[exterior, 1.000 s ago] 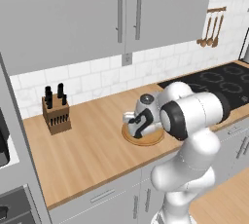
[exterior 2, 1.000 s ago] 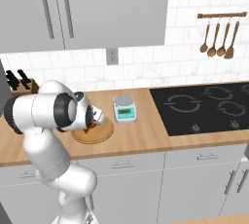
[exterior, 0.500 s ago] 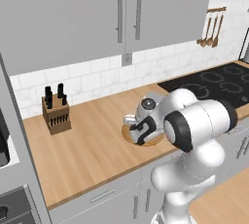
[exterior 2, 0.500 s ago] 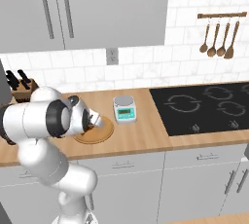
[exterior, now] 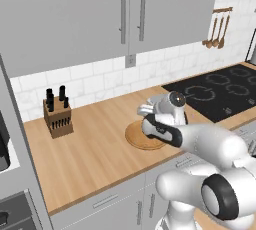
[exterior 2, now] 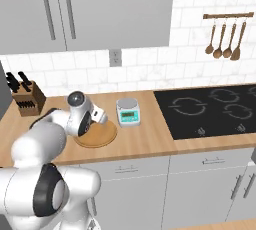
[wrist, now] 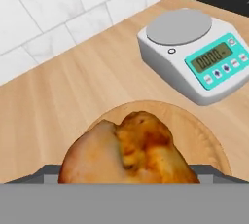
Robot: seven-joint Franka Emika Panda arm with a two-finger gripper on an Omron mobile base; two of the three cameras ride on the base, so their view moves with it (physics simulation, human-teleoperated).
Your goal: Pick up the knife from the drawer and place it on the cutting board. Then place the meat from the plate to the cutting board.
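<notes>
Holding orange-brown chicken drumstick (wrist: 127, 151) above round tan wooden plate (wrist: 206, 142); pincer (wrist: 129, 172) closed, gripping meat. Risk: rounded surface slips while carried, off-centre.

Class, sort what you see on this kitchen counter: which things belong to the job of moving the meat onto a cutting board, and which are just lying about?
Belongs to the job:
- meat, held above the plate
- plate, round, wooden
- gripper, over the plate

Just lying about:
- kitchen scale, beside the plate
- knife block
- hob
- hanging spoons
</notes>
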